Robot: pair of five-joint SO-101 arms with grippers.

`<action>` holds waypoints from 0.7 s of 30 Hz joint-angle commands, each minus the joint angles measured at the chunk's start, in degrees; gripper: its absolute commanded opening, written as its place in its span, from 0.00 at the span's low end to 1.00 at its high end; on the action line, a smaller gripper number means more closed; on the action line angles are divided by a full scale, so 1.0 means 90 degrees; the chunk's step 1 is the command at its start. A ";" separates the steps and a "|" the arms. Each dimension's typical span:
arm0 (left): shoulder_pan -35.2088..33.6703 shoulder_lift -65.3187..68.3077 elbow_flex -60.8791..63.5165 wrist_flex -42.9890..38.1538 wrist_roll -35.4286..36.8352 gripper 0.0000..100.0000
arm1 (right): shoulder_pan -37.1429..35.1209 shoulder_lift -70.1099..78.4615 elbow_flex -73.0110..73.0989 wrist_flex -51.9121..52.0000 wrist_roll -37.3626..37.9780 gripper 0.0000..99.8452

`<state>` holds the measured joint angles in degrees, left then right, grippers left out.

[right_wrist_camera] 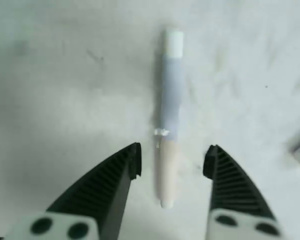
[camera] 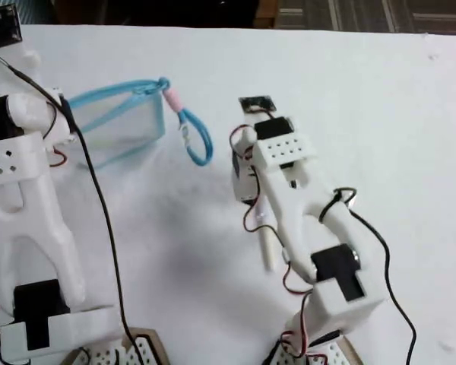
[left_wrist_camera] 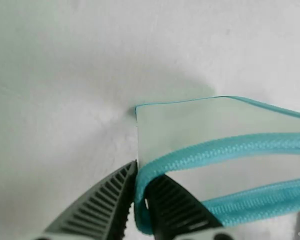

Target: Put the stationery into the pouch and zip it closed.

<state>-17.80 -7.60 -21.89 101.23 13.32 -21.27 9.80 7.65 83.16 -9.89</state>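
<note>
Right gripper (right_wrist_camera: 172, 152) spread wide, jaws either side of the pen (right_wrist_camera: 169, 100) lying flat on the table (right_wrist_camera: 65, 75). Best to drop straight and close on mid-barrel. Well apart, left gripper (left_wrist_camera: 140, 176) pinches the pouch (left_wrist_camera: 190, 125) by its zipper edge, mouth open; it should hold firm.

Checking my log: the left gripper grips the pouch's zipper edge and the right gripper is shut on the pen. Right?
No. The right gripper is open: the right wrist view shows its fingers apart either side of the pen on the table. The left gripper does grip the zipper edge of the pouch.
</note>
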 commanded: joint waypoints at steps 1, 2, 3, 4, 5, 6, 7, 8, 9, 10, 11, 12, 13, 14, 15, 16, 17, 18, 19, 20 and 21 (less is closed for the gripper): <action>0.0044 -0.0093 -0.0234 -0.0049 -0.0029 0.02 | -0.0054 0.0474 -0.0127 -0.0249 -0.0381 0.19; 0.0044 -0.0093 -0.0234 -0.0049 -0.0029 0.02 | -0.0044 0.0679 -0.0176 -0.0376 -0.0391 0.19; 0.0044 -0.0093 -0.0234 -0.0049 -0.0029 0.02 | -0.0015 0.0874 -0.0225 -0.0503 -0.0371 0.19; 0.0044 -0.0093 -0.0234 -0.0049 -0.0029 0.02 | 0.0005 0.1079 -0.0283 -0.0601 -0.0352 0.19; 0.0044 -0.0093 -0.0234 -0.0049 -0.0029 0.02 | 0.0024 0.1265 -0.0352 -0.0669 -0.0342 0.19; 0.0044 -0.0093 -0.0234 -0.0049 -0.0029 0.02 | 0.0083 0.1431 -0.0430 -0.0708 -0.0342 0.19; 0.0044 -0.0093 -0.0234 -0.0049 -0.0029 0.02 | 0.0122 0.1578 -0.0527 -0.0718 -0.0342 0.19; 0.0044 -0.0093 -0.0234 -0.0049 -0.0029 0.02 | 0.0171 0.1695 -0.0654 -0.0689 -0.0342 0.19; 0.0044 -0.0093 -0.0234 -0.0049 -0.0029 0.02 | 0.0181 0.1783 -0.0762 -0.0669 -0.0303 0.19; 0.0044 -0.0093 -0.0234 -0.0049 -0.0029 0.02 | 0.0190 0.1832 -0.0850 -0.0620 -0.0195 0.19; 0.0044 -0.0093 -0.0234 -0.0059 -0.0029 0.02 | 0.0200 0.1841 -0.0918 -0.0523 -0.0088 0.17; 0.0044 -0.0093 -0.0234 -0.0059 -0.0029 0.02 | 0.0190 0.1841 -0.0977 -0.0474 -0.0010 0.13; 0.0044 -0.0093 -0.0234 -0.0059 -0.0029 0.02 | 0.0190 0.1832 -0.1035 -0.0444 0.0059 0.09; 0.0044 -0.0093 -0.0234 -0.0059 -0.0029 0.02 | 0.0200 0.1832 -0.1094 -0.0444 0.0098 0.03; 0.0044 -0.0093 -0.0234 -0.0059 -0.0029 0.02 | 0.0220 0.1832 -0.1153 -0.0425 0.0098 0.01; 0.0044 -0.0093 -0.0234 -0.0059 -0.0029 0.02 | 0.0220 0.1832 -0.1201 -0.0337 0.0098 0.03; 0.0044 -0.0093 -0.0234 -0.0059 -0.0029 0.02 | 0.0220 0.1832 -0.1241 -0.0210 0.0098 0.05; 0.0044 -0.0093 -0.0234 -0.0059 -0.0029 0.02 | 0.0220 0.1832 -0.1289 -0.0103 0.0098 0.05; 0.0044 -0.0093 -0.0234 -0.0059 -0.0029 0.02 | 0.0220 0.1832 -0.1368 -0.0015 0.0098 0.03; 0.0044 -0.0093 -0.0234 -0.0059 -0.0029 0.02 | 0.0239 0.1832 -0.1465 0.0093 0.0098 0.01; 0.0044 -0.0093 -0.0234 -0.0059 -0.0029 0.02 | 0.0288 0.1832 -0.1582 0.0239 0.0098 0.02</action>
<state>-17.80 -7.60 -21.89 101.23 13.32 -19.78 26.51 -2.99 82.46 -9.54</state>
